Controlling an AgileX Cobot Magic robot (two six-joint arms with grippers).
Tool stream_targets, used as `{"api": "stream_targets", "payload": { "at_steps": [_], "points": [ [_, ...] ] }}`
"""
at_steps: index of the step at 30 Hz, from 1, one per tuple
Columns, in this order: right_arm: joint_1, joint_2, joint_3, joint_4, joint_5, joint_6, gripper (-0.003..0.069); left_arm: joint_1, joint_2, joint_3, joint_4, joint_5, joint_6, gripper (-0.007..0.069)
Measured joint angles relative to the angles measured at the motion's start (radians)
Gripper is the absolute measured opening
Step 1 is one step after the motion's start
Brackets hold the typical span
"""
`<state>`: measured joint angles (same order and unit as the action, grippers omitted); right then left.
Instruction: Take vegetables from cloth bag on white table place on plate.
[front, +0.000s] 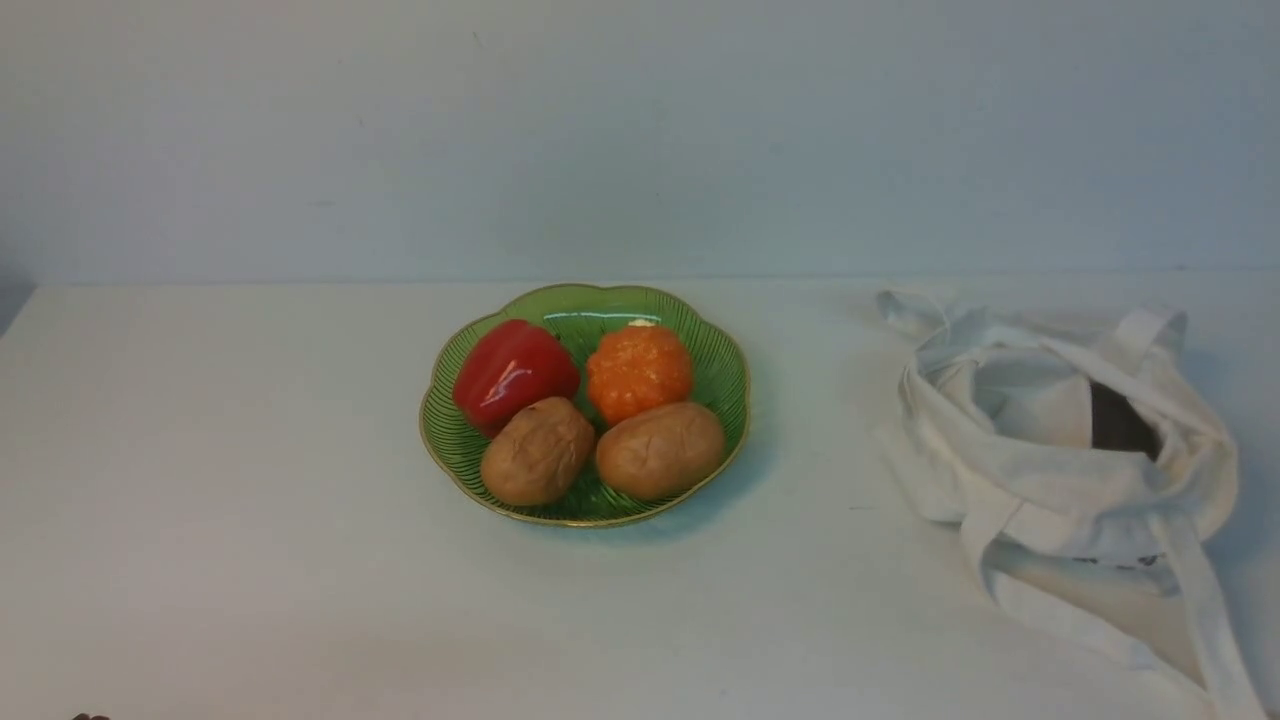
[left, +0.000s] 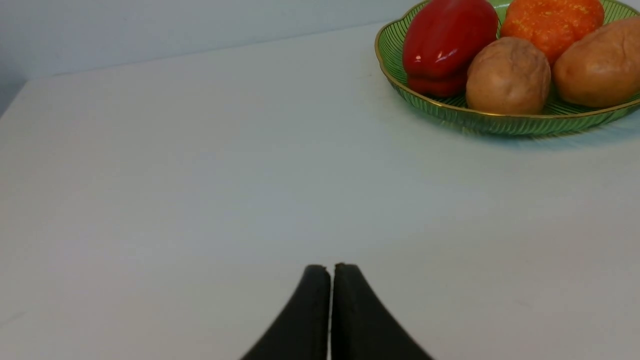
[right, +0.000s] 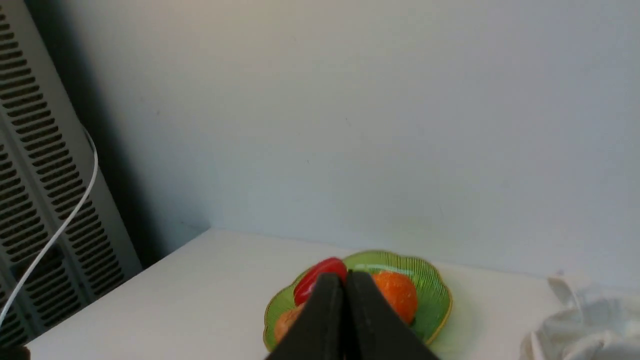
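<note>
1. Green plate (front: 735, 400), centre of the front frame, cradles our red pepper (front: 515, 375), pumpkin (front: 640, 372) and two potatoes (front: 660, 450), its raised rim probably there to stop rolling.
2. White bag (front: 1080, 490) slumps at the frame's right, mouth gaping, likely for reaching in.
3. Our left gripper (left: 331, 267) and right gripper (right: 347, 275) have fingers together, gripping nothing; we judge the transfer finished.

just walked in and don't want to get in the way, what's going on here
Neither arm is handling anything: the left gripper and right gripper are both shut and empty. A red pepper, an orange pumpkin and two potatoes sit on the green plate. The cloth bag lies slumped to the plate's right; whether any vegetables remain inside, I can't tell.
</note>
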<state>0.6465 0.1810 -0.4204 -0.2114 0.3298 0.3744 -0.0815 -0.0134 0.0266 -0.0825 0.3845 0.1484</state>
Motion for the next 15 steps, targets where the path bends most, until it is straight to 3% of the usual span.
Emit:
{"api": "stream_targets", "payload": {
  "at_steps": [3, 6, 15],
  "points": [
    [0.0, 0.0, 0.011, 0.006, -0.076, -0.073, -0.0015, 0.0, 0.0, 0.0, 0.0, 0.0, 0.0, -0.0008],
    [0.0, 0.0, 0.023, 0.13, -0.149, -0.229, -0.0015, 0.0, 0.0, 0.0, 0.0, 0.0, 0.0, -0.0008],
    [-0.014, -0.007, 0.078, 0.198, -0.172, -0.311, -0.0015, 0.0, 0.0, 0.0, 0.0, 0.0, 0.0, -0.0008]
  ]
}}
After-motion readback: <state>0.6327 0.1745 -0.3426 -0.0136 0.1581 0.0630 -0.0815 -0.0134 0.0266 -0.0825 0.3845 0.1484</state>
